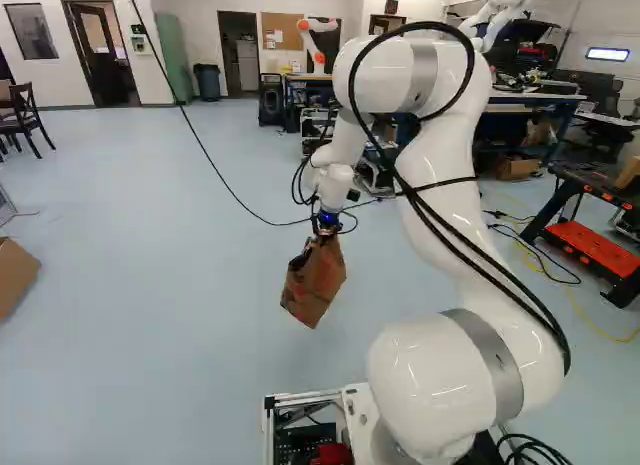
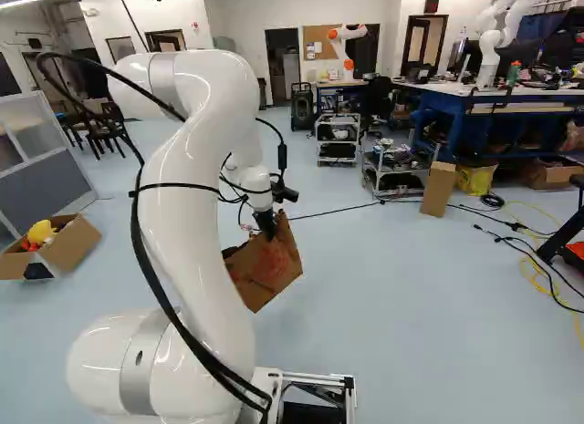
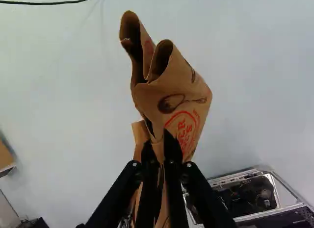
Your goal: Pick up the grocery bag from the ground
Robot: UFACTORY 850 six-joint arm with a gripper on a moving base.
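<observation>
The gripper (image 2: 265,225) hangs from the arm's wrist in the right base view, with the brown paper grocery bag (image 2: 266,271) below it. In the left base view the bag (image 1: 315,283) hangs tilted, off the floor. The wrist view has the gripper (image 3: 161,144) shut on the bag's gathered, crumpled top; folds of the bag (image 3: 171,90) with red and dark print stick out ahead of the fingers.
A cardboard box (image 2: 68,246) with toys stands at the left of the right base view. Carts (image 2: 394,169), an upright carton (image 2: 438,189) and a blue workbench (image 2: 493,123) are farther ahead. Cables lie across the floor. Another robot (image 2: 497,32) is by the workbench.
</observation>
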